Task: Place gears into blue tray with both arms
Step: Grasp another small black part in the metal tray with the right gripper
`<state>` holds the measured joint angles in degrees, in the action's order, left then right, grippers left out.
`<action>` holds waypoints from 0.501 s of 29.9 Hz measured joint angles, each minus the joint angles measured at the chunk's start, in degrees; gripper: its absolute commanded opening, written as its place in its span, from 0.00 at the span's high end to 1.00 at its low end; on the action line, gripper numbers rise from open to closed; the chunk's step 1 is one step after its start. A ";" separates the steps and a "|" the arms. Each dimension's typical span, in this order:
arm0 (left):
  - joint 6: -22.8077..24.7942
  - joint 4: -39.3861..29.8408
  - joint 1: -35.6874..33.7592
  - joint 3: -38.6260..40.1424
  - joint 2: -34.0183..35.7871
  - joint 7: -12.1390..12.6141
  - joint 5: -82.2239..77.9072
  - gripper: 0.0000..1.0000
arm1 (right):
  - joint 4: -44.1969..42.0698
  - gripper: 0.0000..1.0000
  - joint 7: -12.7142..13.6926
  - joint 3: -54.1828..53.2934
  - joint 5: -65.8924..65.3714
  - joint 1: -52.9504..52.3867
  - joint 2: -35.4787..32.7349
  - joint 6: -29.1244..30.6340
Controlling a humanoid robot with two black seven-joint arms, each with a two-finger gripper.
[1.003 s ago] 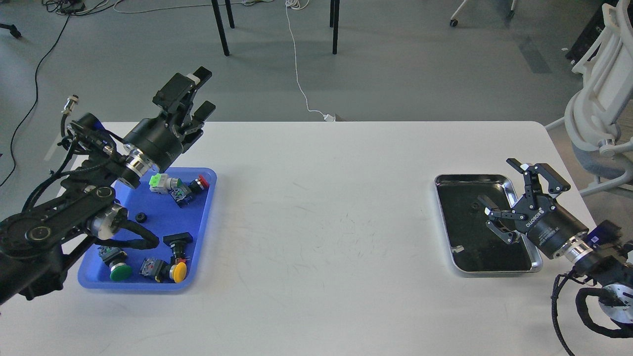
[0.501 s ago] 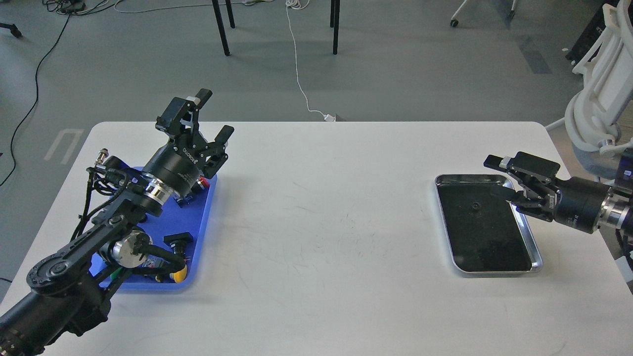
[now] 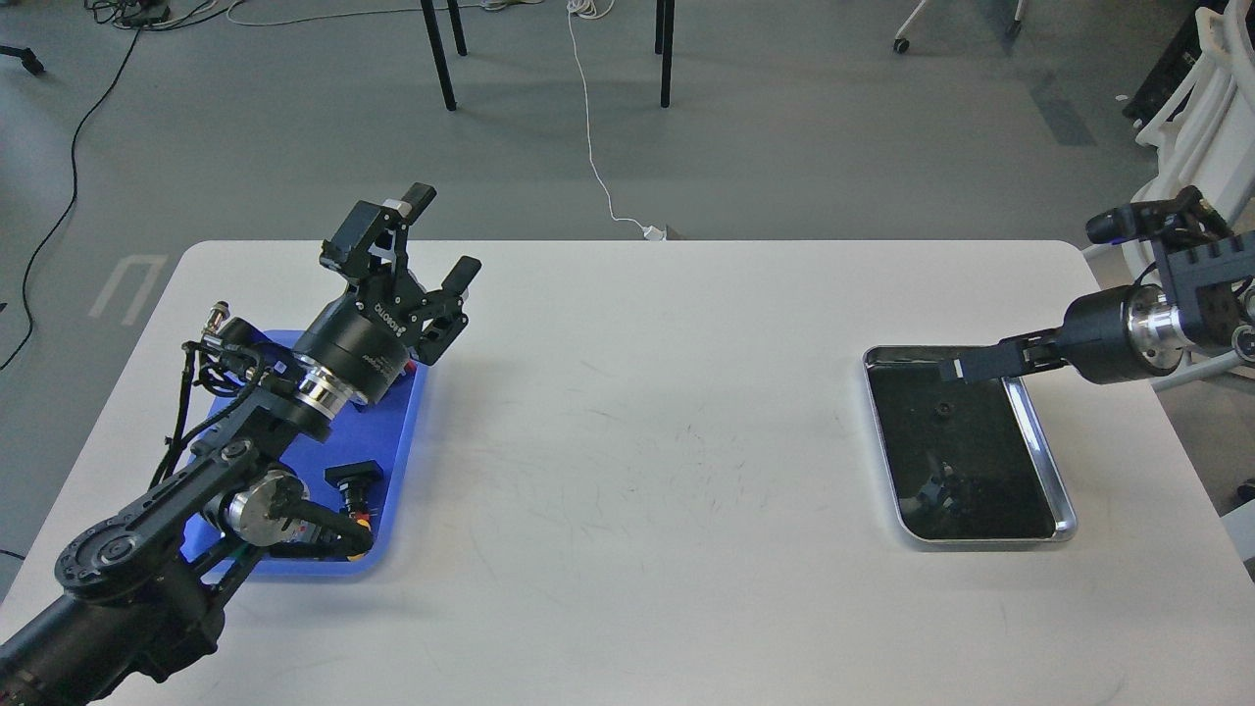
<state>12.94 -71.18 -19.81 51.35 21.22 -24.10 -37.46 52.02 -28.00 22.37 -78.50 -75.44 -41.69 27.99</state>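
The blue tray point(image 3: 395, 441) lies at the table's left, mostly covered by my left arm. My left gripper point(image 3: 444, 233) hangs open and empty above the tray's far right corner, fingers pointing up and away. No gear shows in the uncovered part of the blue tray. One tiny black gear point(image 3: 943, 409) lies in the silver tray point(image 3: 1041, 446) at the right. My right gripper point(image 3: 959, 370) reaches in from the right over that tray's far edge, a little above and behind the gear. It is seen edge-on as one thin bar, so its fingers cannot be told apart.
A black push-button switch point(image 3: 355, 477) and a yellow-capped one point(image 3: 364, 526) show in the blue tray beside my left arm. A dark reflection point(image 3: 933, 490) sits in the silver tray's near half. A white chair point(image 3: 1211, 88) stands off the table's far right corner.
My left arm swung right and toward the table's middle, now covering more of the blue tray. My right gripper turned edge-on over the silver tray.
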 measured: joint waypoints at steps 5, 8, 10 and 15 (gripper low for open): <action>0.13 -0.19 0.33 0.02 0.12 0.00 -0.07 0.02 | -5.30 0.06 0.00 5.45 -5.29 -0.18 5.06 -3.38; 0.16 -0.19 0.37 0.04 0.03 0.00 -0.06 0.02 | -7.93 0.07 0.00 8.77 -5.65 0.26 7.63 -6.31; 0.16 -0.20 0.40 0.04 -0.18 0.00 -0.06 0.02 | -9.49 0.08 0.01 10.58 -5.66 0.86 9.25 -8.18; 0.17 -0.66 0.46 0.00 -0.29 0.00 -0.12 0.02 | -11.59 0.12 0.00 12.12 -5.35 2.14 12.36 -10.51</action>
<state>13.10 -71.84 -19.35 51.35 20.92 -24.10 -37.58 40.42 -28.00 34.50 -83.85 -73.31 -29.33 17.48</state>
